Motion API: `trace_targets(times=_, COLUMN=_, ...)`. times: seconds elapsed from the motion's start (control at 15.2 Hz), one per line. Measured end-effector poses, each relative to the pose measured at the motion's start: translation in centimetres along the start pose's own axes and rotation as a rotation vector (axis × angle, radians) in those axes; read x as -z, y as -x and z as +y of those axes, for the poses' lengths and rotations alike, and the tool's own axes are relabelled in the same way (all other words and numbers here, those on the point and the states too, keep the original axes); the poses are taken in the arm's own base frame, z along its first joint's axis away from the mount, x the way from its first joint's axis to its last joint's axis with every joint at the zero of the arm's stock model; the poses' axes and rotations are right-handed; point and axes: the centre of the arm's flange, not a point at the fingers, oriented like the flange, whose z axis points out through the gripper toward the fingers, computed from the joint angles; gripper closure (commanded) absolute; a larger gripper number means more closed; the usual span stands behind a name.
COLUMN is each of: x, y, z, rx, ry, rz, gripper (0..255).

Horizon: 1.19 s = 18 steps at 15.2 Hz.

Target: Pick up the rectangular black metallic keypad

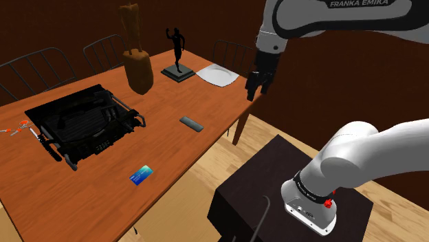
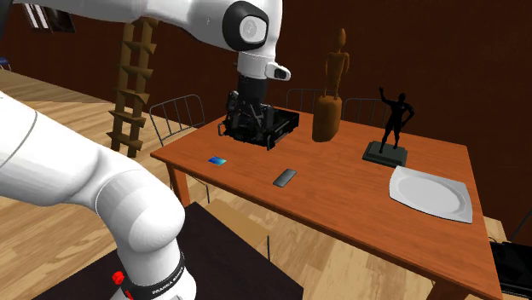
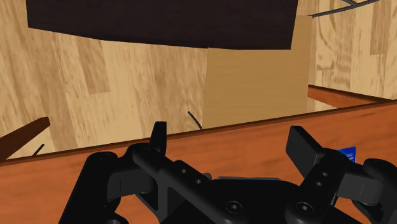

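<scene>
Claw (image 1: 256, 92) released, empty, high over the counter (image 1: 82, 196) near edge. Keypad (image 1: 192, 123) lies flat beyond the blue card (image 1: 141, 175), beside the black rack (image 1: 82, 124). Center above, span its narrow width, drop straight, clench low. It looks thin and may skid.

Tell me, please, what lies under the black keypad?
The keypad lies flat on the brown table; the patch directly beneath it is covered from view.
</scene>
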Motion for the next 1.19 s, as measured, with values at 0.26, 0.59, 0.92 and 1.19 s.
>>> trace_targets(times=0.26, x=-3.4, y=-3.8, z=-0.8, rx=0.003, ry=0.015, rz=0.010, gripper=0)
trace_targets(times=0.59, x=-7.9, y=-8.7, z=-1.2, rx=0.008, ry=0.034, rz=0.022, gripper=0)
trace_targets(times=0.92, x=-11.9, y=-13.4, z=-2.0, rx=0.012, ry=0.053, rz=0.034, gripper=0)
trace_targets(times=1.19, x=-15.3, y=-17.2, z=-2.6, rx=0.016, ry=0.068, rz=0.045, gripper=0)
